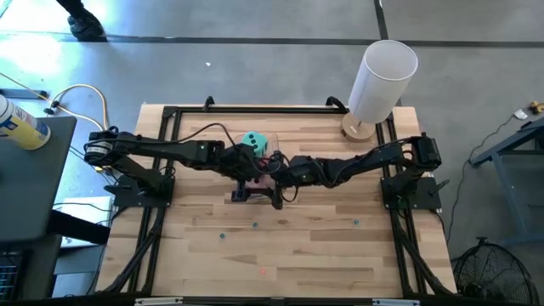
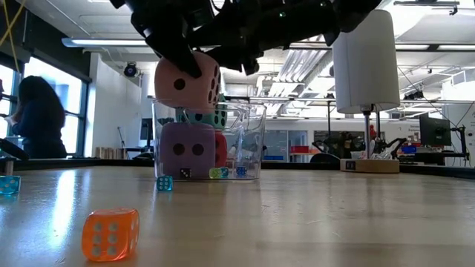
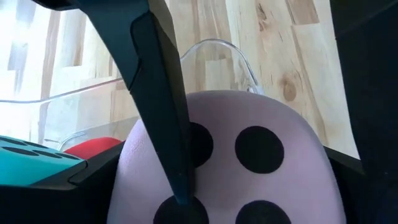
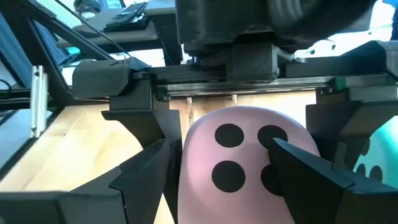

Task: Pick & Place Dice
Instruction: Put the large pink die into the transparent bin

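A pink die [image 2: 187,80] with dark pips hangs above a clear container [image 2: 249,141]. Inside the container are a purple die [image 2: 188,150], a red die [image 2: 220,148] and a teal die [image 1: 253,140]. Both arms meet over the middle of the table. My right gripper [image 4: 217,168] reaches in from the table's right and is shut on the pink die. My left gripper [image 4: 239,124] faces it from the table's left and is open wide, with a finger on either side of the pink die [image 3: 267,162]. My right gripper pinches the pink die between its two fingers, coming from the table's right and slanting slightly down. One finger [image 3: 165,112] lies pressed against a pip face [image 3: 211,143], and the foam bulges around it. The die hides where the other finger meets it. The die hangs with its lower edge at the container's rim.
A white cylinder on a wooden base [image 1: 380,81] stands at the table's far right corner. A small orange die [image 2: 110,233], a small blue die [image 2: 164,183] and tiny beads [image 1: 255,225] lie on the near half of the table. A person [image 2: 33,119] sits beyond the table's left.
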You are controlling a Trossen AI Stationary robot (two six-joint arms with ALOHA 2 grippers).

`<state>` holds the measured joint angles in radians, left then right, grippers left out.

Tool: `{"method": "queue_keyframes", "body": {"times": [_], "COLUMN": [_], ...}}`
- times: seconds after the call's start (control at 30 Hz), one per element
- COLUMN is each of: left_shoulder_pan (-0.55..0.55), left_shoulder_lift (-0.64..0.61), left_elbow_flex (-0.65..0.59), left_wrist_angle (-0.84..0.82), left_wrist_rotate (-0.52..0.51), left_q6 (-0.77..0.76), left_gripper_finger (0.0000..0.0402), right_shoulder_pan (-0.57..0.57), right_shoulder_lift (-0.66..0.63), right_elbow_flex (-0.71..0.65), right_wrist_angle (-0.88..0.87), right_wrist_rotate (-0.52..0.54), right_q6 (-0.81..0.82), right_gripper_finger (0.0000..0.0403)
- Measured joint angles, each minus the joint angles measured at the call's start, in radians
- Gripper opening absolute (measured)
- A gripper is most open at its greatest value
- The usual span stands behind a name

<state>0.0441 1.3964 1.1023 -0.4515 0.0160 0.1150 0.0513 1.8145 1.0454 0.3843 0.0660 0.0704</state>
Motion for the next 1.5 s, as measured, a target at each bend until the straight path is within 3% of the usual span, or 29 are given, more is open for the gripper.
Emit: {"method": "queue_keyframes", "body": {"times": [0.2, 0.5, 1.03, 1.5], "left_shoulder_pan": [0.0, 0.005, 0.009, 0.027], "left_shoulder_lift": [-0.001, -0.008, -0.01, -0.012], "left_elbow_flex": [0.0, 0.005, -0.024, -0.101], "left_wrist_angle": [0.019, 0.098, 0.107, 0.227], "left_wrist_rotate": [-0.008, -0.031, -0.018, 0.001], "left_q6": [0.009, -0.008, -0.068, -0.094], "left_gripper_finger": [0.0386, 0.0386, 0.0386, 0.0386], "right_shoulder_pan": [0.005, 0.049, 0.04, 0.036], "right_shoulder_lift": [-0.015, -0.113, -0.126, -0.123], "right_elbow_flex": [-0.002, -0.006, -0.01, -0.009], "right_wrist_angle": [-0.009, -0.114, -0.04, 0.057], "right_wrist_rotate": [0.027, 0.294, 0.296, 0.314], "right_q6": [-0.037, -0.034, -0.13, -0.196], "right_gripper_finger": [0.027, 0.027, 0.027, 0.027]}}
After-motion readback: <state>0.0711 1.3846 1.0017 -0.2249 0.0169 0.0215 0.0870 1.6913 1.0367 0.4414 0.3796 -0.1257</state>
